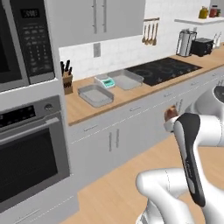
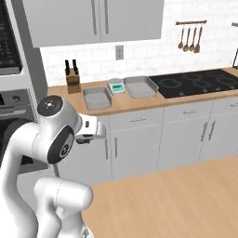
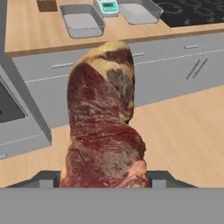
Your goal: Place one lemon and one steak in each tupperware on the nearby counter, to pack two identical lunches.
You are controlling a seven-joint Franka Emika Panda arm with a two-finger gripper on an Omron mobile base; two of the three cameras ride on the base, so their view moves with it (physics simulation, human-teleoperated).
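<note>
There were two tupperware trays (image 2: 96, 98) (image 2: 141, 86), one steak (image 3: 105, 127), one kitchen scale (image 2: 116, 86), one knife block (image 2: 72, 82), one stovetop (image 2: 197, 83) and four hanging utensils (image 2: 189, 37).

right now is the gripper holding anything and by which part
Yes: the gripper holds a steak, clamped at one end, with the rest of the slab sticking out past the fingers toward the counter.

two tupperware (image 2: 97, 98) on counter (image 2: 139, 103), kitchen scale (image 2: 116, 86) between
</note>
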